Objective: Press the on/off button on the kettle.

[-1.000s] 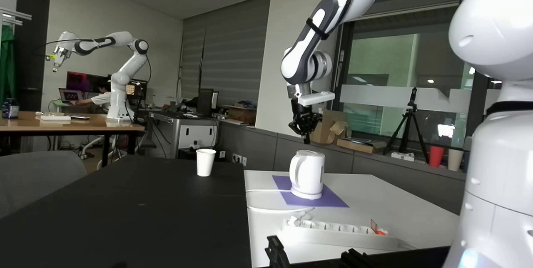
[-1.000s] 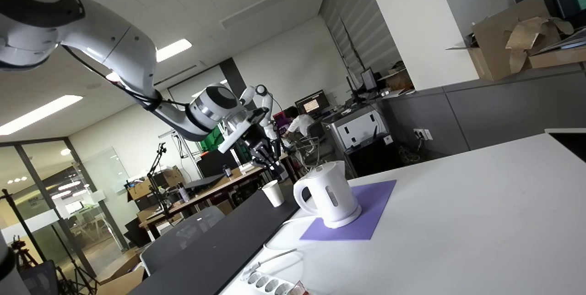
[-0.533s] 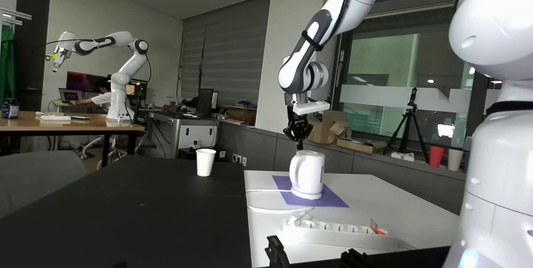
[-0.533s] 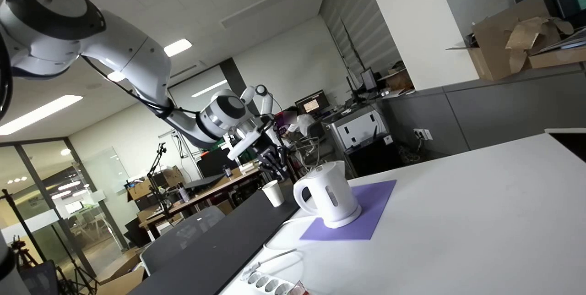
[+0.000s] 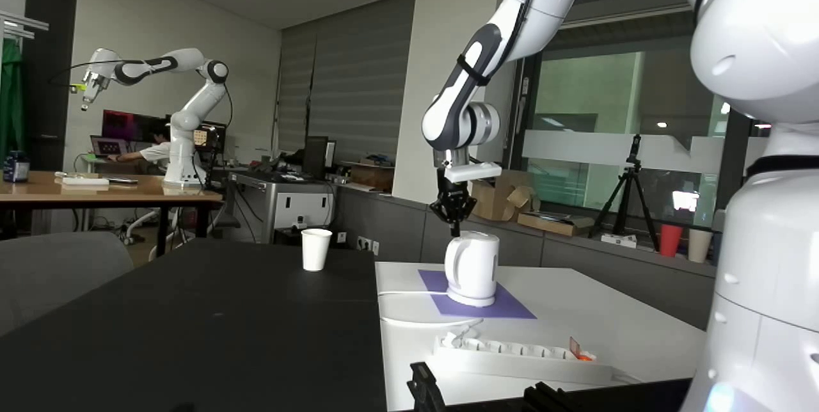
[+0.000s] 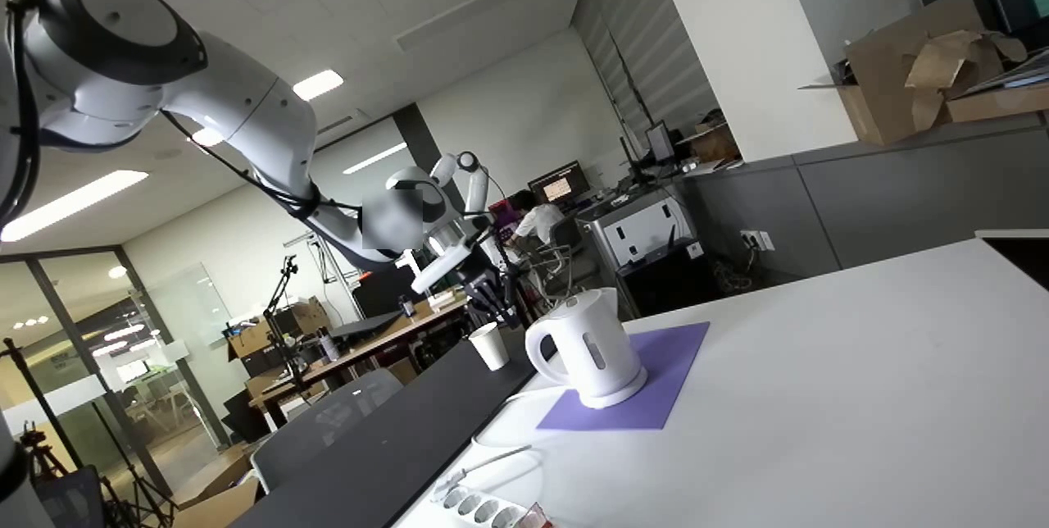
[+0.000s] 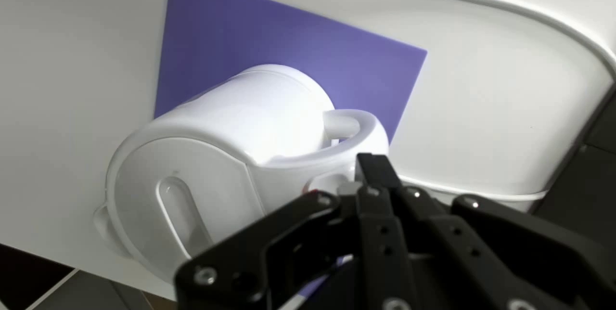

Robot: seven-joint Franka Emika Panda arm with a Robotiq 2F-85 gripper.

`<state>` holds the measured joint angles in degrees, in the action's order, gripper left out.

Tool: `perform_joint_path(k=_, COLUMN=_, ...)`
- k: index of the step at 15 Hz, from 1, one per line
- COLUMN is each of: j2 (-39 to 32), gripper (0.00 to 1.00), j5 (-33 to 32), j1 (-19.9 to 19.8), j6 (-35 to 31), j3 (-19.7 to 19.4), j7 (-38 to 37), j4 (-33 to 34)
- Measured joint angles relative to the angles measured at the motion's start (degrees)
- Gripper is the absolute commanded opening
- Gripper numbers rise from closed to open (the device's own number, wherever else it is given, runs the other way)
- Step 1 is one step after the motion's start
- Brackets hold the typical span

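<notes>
The pincer (image 7: 376, 161) is squeezed all the way together, holding nothing. I can't tell if it touches the kettle (image 7: 236, 141). That stands straight up, right of the middle in both exterior views. In the wrist view, its spout (image 7: 108, 228) points lower left, its handle (image 7: 369, 132) right.

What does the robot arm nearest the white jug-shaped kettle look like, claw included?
The glossy white robot arm has rounded segments with dark grey panels, a black cable tied along it by black straps, and a silvery wrist collar. A white bar juts from the wrist. Its black, angular gripper has jointed links and round silvery screws.
</notes>
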<state>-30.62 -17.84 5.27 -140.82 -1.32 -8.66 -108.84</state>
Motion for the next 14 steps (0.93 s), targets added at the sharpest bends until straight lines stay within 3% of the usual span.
perform_joint_path(k=14, j2=-2.64, gripper=0.0, j5=0.52, j1=0.34, j6=0.59, j3=-1.19, j7=0.0, j4=1.83)
